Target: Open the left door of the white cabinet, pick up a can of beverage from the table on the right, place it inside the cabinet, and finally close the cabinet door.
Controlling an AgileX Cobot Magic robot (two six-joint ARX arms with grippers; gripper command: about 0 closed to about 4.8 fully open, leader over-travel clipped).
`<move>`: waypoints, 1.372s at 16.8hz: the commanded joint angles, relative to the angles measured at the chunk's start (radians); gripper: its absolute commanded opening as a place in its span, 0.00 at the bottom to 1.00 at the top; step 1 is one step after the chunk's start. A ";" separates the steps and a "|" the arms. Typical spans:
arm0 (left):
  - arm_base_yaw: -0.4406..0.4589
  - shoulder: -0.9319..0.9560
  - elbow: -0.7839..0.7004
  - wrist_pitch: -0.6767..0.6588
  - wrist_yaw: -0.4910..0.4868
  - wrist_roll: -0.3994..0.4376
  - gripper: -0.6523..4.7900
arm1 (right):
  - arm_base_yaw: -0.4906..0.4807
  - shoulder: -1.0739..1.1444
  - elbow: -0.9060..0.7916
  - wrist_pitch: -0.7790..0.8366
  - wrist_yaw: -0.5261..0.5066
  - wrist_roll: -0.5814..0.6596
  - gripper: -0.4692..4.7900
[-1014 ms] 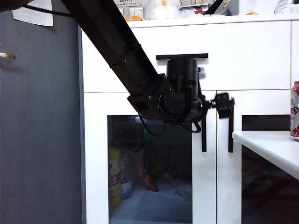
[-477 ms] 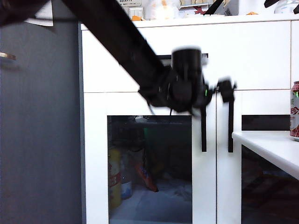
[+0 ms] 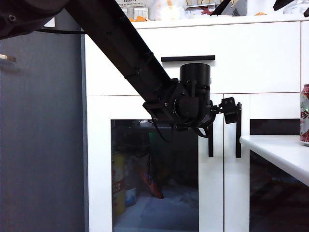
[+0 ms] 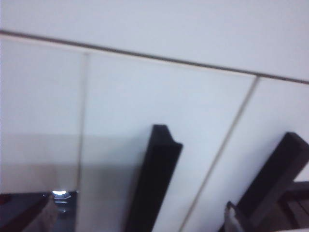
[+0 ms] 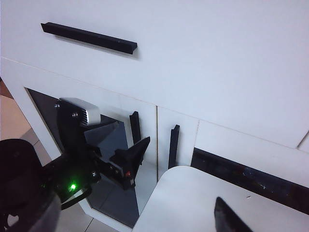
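Counter [image 3: 285, 152] edge juts in at the lower right of the exterior view, white and rounded, and right at the frame's right border stands the can of beverage [image 3: 304, 114], red with white pattern, upright and untouched. It sits well apart from both claws.

Left arm slants down from the upper left across the middle, wrist hanging in front of the white cabinet [image 3: 260, 58]. Left claw [image 3: 231, 110] sits at centre-right, level with the top of the left door's vertical black handle [image 3: 210, 140], near the seam between the two doors. From the right wrist view its fingers [image 5: 133, 155] look spread apart, nothing between them, just in front of that handle. Whether it touches the bar, I can't tell.

Left door [image 3: 154, 164] is shut, dark glass pane showing bottles and clutter inside. Twin door's handle [image 3: 238, 130] stands just beside, also shut.

Right claw: two dark fingertips poke in at the bottom of its own view, above the counter; by all signs it is spread wide and carrying nothing.

Behind, the drawer's horizontal bar handle [image 3: 188, 58] runs above the wrist.
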 commanded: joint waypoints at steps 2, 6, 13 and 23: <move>-0.003 0.001 0.004 0.024 -0.001 -0.071 0.83 | 0.000 -0.003 0.002 0.015 0.000 -0.003 0.86; -0.004 0.001 0.004 0.023 0.091 -0.070 0.38 | 0.000 -0.003 0.002 0.016 0.000 -0.003 0.86; -0.004 0.001 0.004 0.023 0.111 -0.067 0.11 | 0.000 -0.003 0.001 0.015 0.000 -0.003 0.86; 0.002 0.002 0.005 0.029 0.082 -0.066 0.66 | 0.000 -0.003 0.000 0.023 0.000 -0.018 0.86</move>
